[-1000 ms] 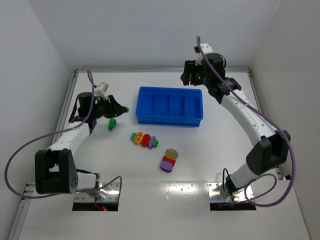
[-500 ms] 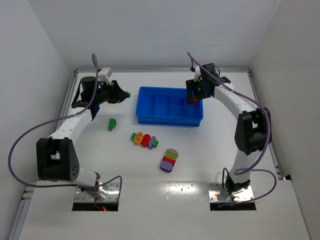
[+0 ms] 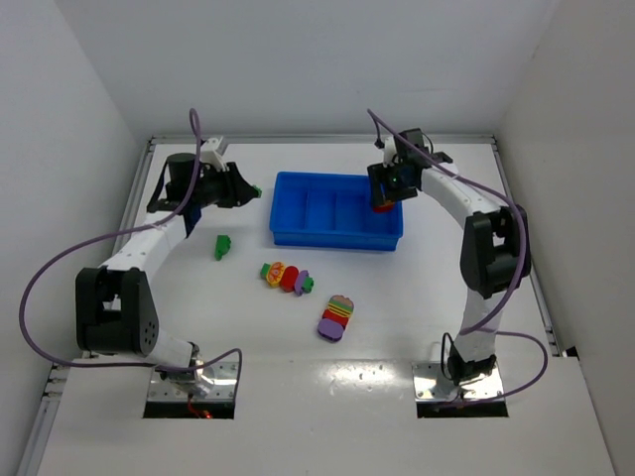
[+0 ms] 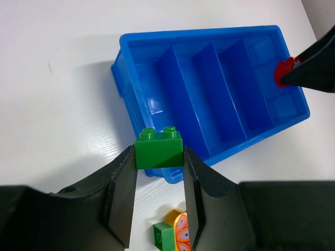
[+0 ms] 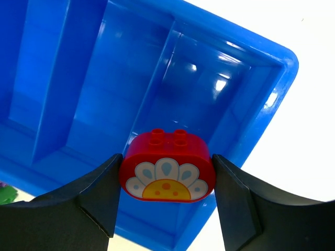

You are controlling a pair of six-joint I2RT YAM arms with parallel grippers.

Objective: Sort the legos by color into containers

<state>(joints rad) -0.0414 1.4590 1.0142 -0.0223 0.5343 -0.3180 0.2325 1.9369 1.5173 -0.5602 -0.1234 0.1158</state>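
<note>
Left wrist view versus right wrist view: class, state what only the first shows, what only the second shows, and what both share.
Only the left wrist view: a green brick clamped between the left fingers, an orange-and-green clump on the white table below, and all four tray compartments. Only the right wrist view: the flower print on the red brick, clamped between the right fingers above an end compartment. Both: the blue tray and the red brick.
</note>
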